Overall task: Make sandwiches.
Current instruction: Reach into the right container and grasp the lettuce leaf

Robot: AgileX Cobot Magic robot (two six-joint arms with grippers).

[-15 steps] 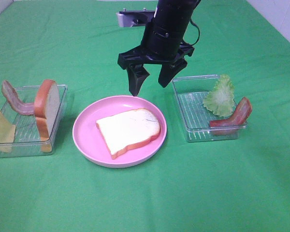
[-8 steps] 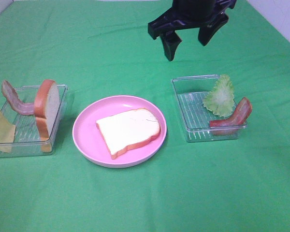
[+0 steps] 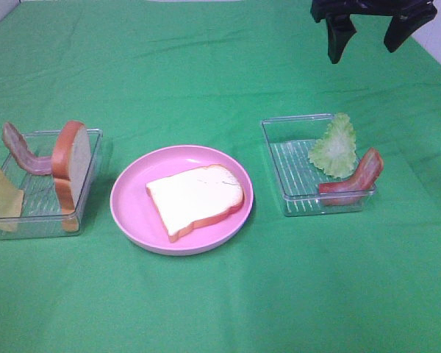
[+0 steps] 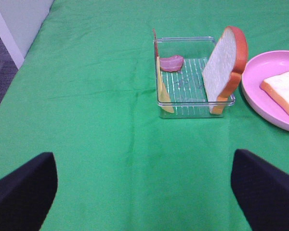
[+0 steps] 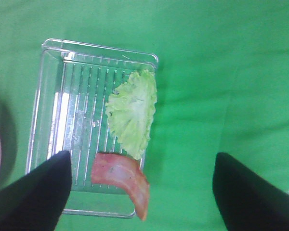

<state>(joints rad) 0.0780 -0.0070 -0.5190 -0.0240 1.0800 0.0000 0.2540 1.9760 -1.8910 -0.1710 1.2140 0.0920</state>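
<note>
We're seeing right fingers (image 3: 339,37) hanging spread, empty, well apart from lettuce (image 3: 336,147) and bacon (image 3: 353,179) in the tray (image 3: 290,180); left fingers (image 4: 21,192) spread too.

Nothing to read here, folks: no lettering, label, brand mark or number shows on the bread slice (image 3: 198,197), the pink plate (image 3: 128,213), the clear trays (image 3: 275,158) or the green cloth (image 3: 206,309), in any view.
</note>
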